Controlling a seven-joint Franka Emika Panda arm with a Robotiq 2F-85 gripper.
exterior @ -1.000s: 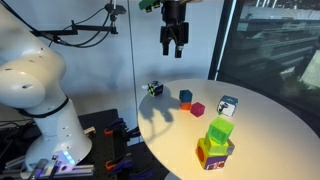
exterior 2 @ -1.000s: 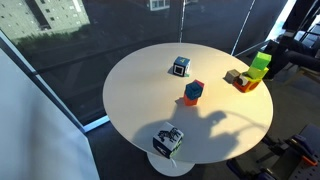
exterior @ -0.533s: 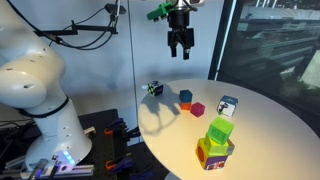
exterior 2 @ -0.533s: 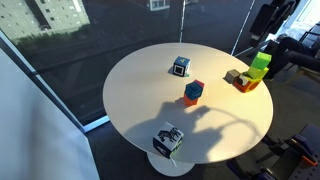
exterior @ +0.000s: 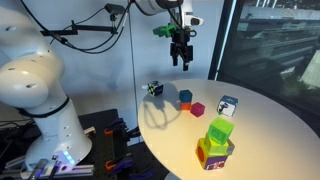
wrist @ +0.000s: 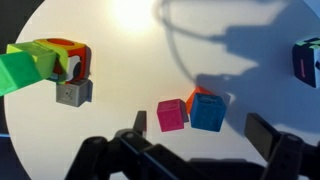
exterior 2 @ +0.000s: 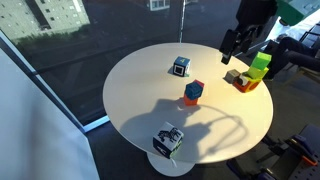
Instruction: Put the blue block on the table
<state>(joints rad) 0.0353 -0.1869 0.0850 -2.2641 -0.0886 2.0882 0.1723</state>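
Wrist view: hovering spread wide, empty, over blue block point(wrist: 207, 113). Bringing gripper point(exterior 2: 236, 52) into upper right in an exterior view; approaching, not grasping.

We see a magenta cube point(exterior: 198, 109), stacked green blocks point(exterior: 220, 131), a white-and-blue patterned cube point(exterior: 228, 105) and a dark multicoloured cube point(exterior: 154, 89).

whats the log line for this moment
hand open, empty, above table | blue block on orange block, beside magenta cube | grasp not yet made
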